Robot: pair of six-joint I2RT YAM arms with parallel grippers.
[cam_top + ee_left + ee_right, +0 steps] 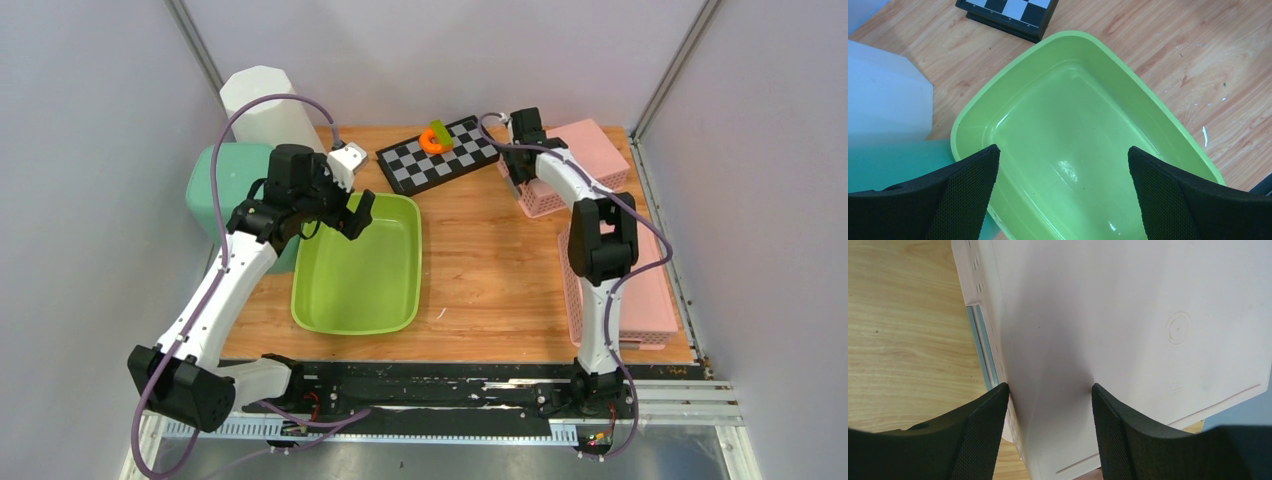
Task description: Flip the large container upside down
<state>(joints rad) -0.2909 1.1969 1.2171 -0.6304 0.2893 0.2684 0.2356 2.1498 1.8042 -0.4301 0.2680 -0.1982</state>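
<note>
1. Left wrist view: my left end effector [1063,151] hangs wide apart above the upright green container [1058,115], left on the bench [1173,45], seemingly waiting.
2. My right end effector [1050,387] sits at a pink basket [1148,315]; whether clamped, I cannot tell.

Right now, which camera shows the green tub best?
Top external: nearly the whole green tub shows, open side up. Left wrist crops its near end and shows mostly the inside; right wrist misses it.

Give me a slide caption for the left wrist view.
Open left gripper poised over the upright green tub.
</note>
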